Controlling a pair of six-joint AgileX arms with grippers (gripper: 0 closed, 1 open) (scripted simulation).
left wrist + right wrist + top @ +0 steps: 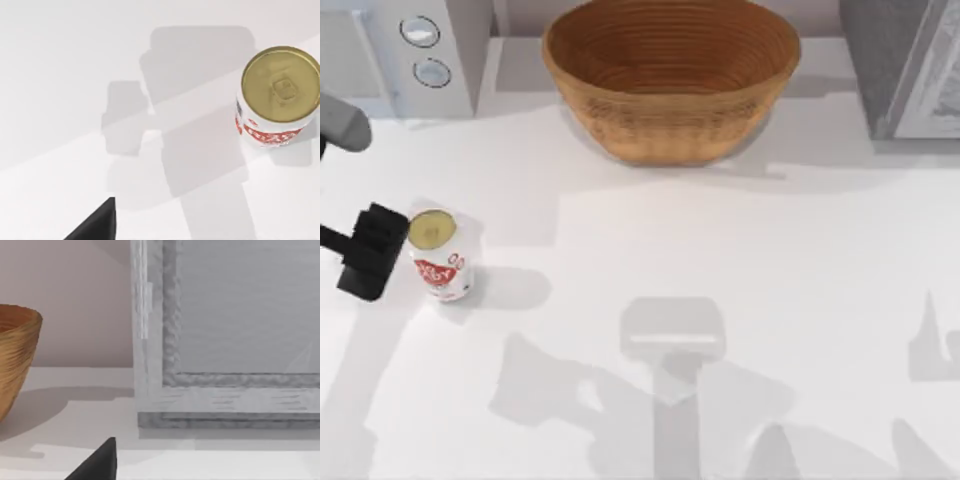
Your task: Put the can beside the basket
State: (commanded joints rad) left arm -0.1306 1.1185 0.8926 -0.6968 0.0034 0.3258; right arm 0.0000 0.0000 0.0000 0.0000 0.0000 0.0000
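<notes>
The can (440,255) is a small white tin with a red label and a dull gold top. It stands upright on the white table at the left, well in front of the basket. My left gripper (375,250) hovers right beside the can, on its left side. In the left wrist view the can (280,97) is seen from above, with a black part of that gripper (97,225) some way off it. The large orange-brown wicker basket (670,75) sits at the back centre. The right wrist view catches the basket's side (17,355) and a black part of my right gripper (97,465).
A white appliance with two round knobs (420,50) stands at the back left. A grey framed cabinet (905,65) stands at the back right, close in front of the right wrist camera as a grey panel (225,340). Bare tabletop (720,250) stretches between can and basket.
</notes>
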